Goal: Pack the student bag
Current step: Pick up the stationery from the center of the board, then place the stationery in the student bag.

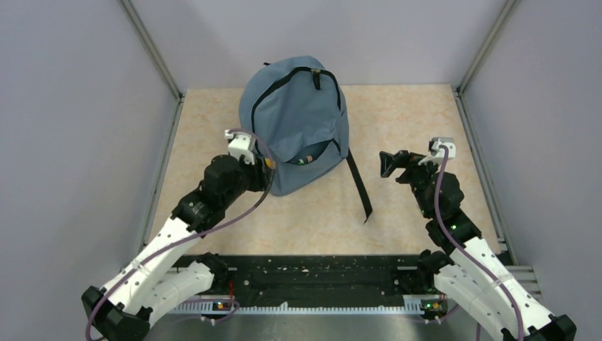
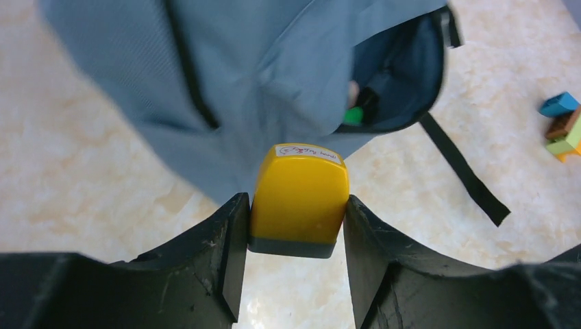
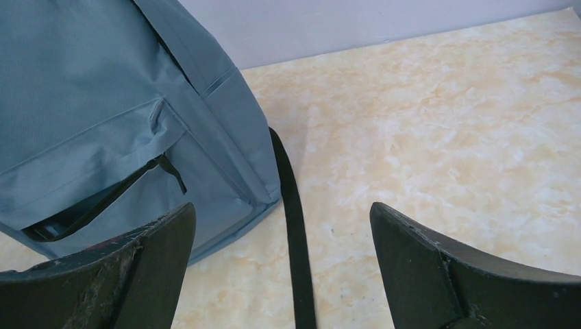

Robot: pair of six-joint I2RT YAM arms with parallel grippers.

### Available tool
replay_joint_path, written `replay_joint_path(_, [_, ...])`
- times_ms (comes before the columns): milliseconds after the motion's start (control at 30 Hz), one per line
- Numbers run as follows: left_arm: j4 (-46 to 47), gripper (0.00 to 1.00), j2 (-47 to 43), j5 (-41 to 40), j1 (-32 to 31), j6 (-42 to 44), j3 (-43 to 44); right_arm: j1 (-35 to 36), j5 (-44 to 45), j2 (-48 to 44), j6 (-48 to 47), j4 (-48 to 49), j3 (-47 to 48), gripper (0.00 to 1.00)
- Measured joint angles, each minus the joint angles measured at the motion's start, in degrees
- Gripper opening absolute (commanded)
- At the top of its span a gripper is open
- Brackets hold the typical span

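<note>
student bag gapes, green item inside; left claw grips yellow stamp; right claw wide

We see a grey-blue bag with a black zipper and black strap; its pocket lining looks darker blue, with a green bit inside. The table is cream, marbled in pale orange. The stamp is yellow over a dark grey base, its white label scribbled in red. Left fingers and right fingers are black. Arms are white and black, cables purple. Blocks: blue, brown, green, orange. Walls are pale grey
</note>
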Motion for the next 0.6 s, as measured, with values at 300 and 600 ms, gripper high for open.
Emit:
replay_joint_path(300, [10.69,0.25,21.77,1.49,-3.89,7.74,14.6,0.0,-0.44,0.02,1.18,0.04,0.0,0.95])
replay_joint_path(600, [15.37,0.31,33.99,3.41,-3.91,6.97,18.71,0.0,-1.4,0.46,1.51,-0.02,0.0,0.94])
